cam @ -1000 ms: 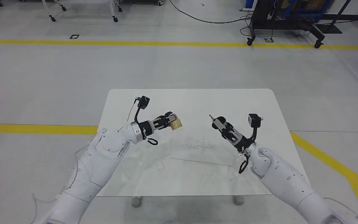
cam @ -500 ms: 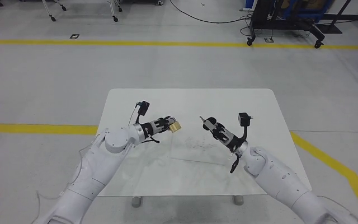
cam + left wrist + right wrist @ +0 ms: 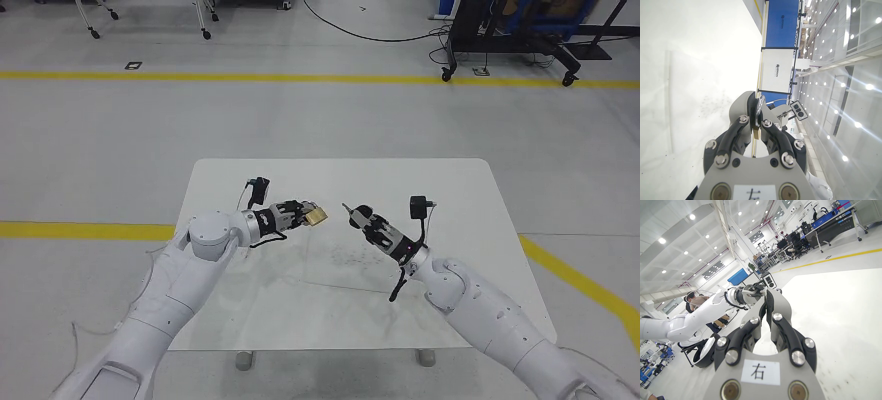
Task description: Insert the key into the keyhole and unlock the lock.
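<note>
Claws face each other: left claw (image 3: 304,213) clamps lock (image 3: 316,215), right claw (image 3: 359,215) pinches key (image 3: 347,208).

Brass-yellow lock (image 3: 315,215), silver key (image 3: 349,210), white table (image 3: 450,190), yellow floor lines (image 3: 300,76)

over the table (image 3: 330,300) we hold the lock (image 3: 315,215) in our left gripper (image 3: 304,213); the key (image 3: 348,208), in our right gripper (image 3: 359,215), lies near, at its three o'clock.

We are looking down at a white counter (image 3: 440,180) with rounded corners; faint dark specks (image 3: 350,258) are dotting its middle; it is standing on grey floor (image 3: 300,110).
</note>
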Controlling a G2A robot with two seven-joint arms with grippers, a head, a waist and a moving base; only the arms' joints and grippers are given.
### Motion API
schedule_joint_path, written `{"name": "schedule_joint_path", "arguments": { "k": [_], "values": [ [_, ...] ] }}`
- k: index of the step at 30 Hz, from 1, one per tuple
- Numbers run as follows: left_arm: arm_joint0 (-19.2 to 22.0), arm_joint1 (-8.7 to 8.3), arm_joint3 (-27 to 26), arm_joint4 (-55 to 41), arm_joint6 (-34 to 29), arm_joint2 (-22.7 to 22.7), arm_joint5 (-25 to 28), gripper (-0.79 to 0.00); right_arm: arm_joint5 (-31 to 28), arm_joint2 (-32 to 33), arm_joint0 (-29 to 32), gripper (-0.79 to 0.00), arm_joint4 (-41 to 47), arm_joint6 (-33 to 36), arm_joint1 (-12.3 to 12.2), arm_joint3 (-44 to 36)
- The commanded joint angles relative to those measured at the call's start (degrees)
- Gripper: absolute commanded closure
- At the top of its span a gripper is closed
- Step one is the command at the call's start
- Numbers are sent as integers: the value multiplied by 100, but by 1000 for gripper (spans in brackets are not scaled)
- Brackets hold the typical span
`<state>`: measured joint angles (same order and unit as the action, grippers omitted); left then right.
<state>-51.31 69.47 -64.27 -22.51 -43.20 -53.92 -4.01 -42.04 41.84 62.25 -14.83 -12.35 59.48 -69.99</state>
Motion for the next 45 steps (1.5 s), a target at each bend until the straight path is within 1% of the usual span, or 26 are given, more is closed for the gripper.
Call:
{"name": "schedule_joint_path", "arguments": {
  "k": [1, 2, 3, 4, 5, 7, 9, 10, 11, 13, 15, 16, 18, 20, 22, 28, 30, 33, 35, 41, 45],
  "values": [
    [-66, 16, -57, -231, -36, -22, -64, 0, -11, -21, 24, 0, 29, 33, 6, -21],
    [-50, 20, -45, -319, -87, -41, -192, 0, -34, -107, 92, 0, 263, 198, 39, -54],
    [-2, 17, -22, -239, -103, -39, -264, 0, 73, -148, 78, 0, 472, 310, 80, -11],
    [11, 19, 32, -256, -153, -40, -352, 0, 200, -177, 11, 0, 493, 395, 120, 37],
    [7, 27, 92, -419, -270, -58, -458, 0, 235, -185, -58, 0, 424, 391, 156, 76],
    [42, 39, 246, -649, -416, -100, -695, 0, 39, -137, -201, 0, 33, 255, 196, 125],
    [99, 55, 366, -783, -515, -106, -887, 0, -112, 7, -317, 0, -808, 24, 177, 73],
    [127, 68, 440, -861, -570, -92, -1034, 0, -61, 97, -338, 0, -1325, -97, 152, -13],
    [163, 83, 496, -936, -629, -74, -1159, 0, 98, 183, -338, 0, -1897, -170, 119, -135],
    [226, 118, 651, -1058, -690, -17, -1459, 0, 648, 326, -301, 0, -3137, -119, 37, -542],
    [305, 150, 737, -1022, -662, 62, -1568, 0, 1229, 422, -196, 0, -4276, 262, -53, -1031],
    [325, 166, 772, -1035, -643, 86, -1579, 0, 1490, 465, -112, 0, -4676, 497, -91, -1290],
    [357, 195, 831, -1064, -603, 118, -1568, 0, 1775, 559, 57, 0, -5189, 913, -155, -1751],
    [370, 216, 867, -1075, -447, 106, -1425, 0, 2008, 669, 205, 0, -5605, 1263, -209, -2107],
    [369, 219, 872, -1076, -430, 106, -1408, 0, 2066, 740, 356, 0, -5668, 1376, -236, -2357],
    [369, 219, 872, -1076, -430, 106, -1408, 0, 2066, 740, 356, 0, -5668, 1376, -236, -2357],
    [278, 221, 790, -1132, -260, 59, -1351, 0, 2087, 736, 362, 0, -5706, 1395, -235, -2355],
    [194, 214, 677, -1161, -99, -12, -1361, 0, 2041, 550, 359, 0, -6621, 1594, -235, -2591],
    [151, 203, 603, -1090, 4, -42, -1353, 0, 2073, 478, 345, 0, -7254, 1862, -242, -2722],
    [59, 189, 458, -1044, 75, -113, -1362, 0, 2216, 429, 450, 0, -8025, 2324, -235, -3081],
    [23, 187, 407, -999, 104, -135, -1366, 0, 2395, 332, 469, 0, -8410, 2626, -187, -3145]
  ]
}}
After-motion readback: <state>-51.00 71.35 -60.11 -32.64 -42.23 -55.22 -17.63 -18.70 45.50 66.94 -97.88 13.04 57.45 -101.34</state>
